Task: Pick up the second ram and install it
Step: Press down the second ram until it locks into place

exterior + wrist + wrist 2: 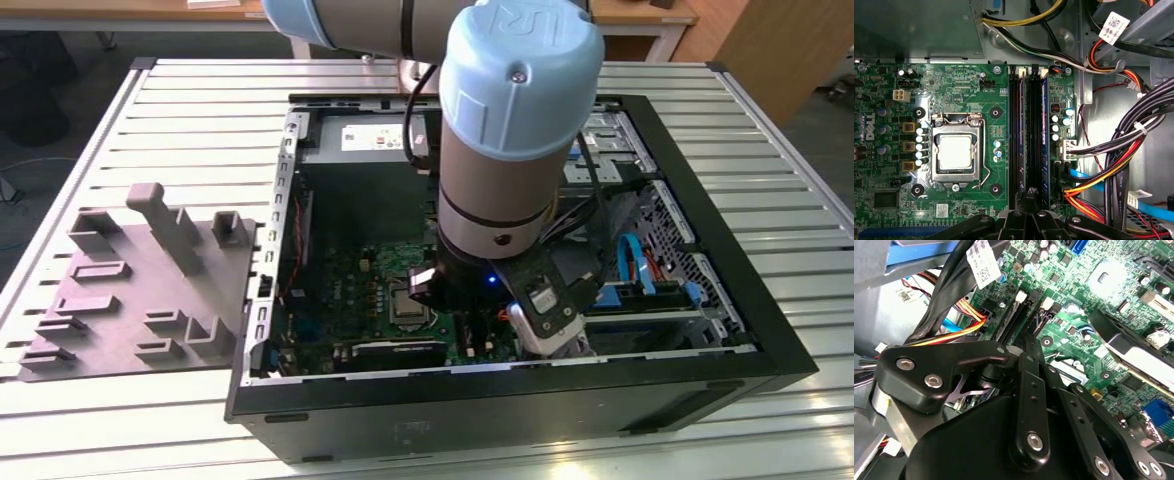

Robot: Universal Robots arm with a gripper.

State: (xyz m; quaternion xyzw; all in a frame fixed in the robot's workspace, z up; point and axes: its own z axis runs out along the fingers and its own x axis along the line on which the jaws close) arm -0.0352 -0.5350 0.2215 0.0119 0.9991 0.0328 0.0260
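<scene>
We see an open computer case (534, 400) lying on its side on a slatted metal bench (747, 120), near the bench's front edge. Beside the case, towards the exterior view's left, a grey moulded holder (134, 290) rests on the bench. The robot arm (514, 130), grey with pale blue caps, reaches straight down into the case over the green motherboard (360, 285).

In the first wrist view, the black gripper (1030, 192) hangs low over one end of the long black slot rails (1014, 140). In both wrist views its fingers (1026, 375) are drawn together into a single narrow tip, and we see nothing clamped between them.

The second ram (1044, 140), a thin blue stick, stands on edge in the slot rail at the motherboard's edge. It lies parallel to the other rails and just beside the gripper's tip. We cannot tell whether the tip touches it.

On the other side of the rails sits the square metal processor socket (956, 152). Bundles of black, red, orange and blue cables (1134, 140) run beyond the board's edge, near the stick.
</scene>
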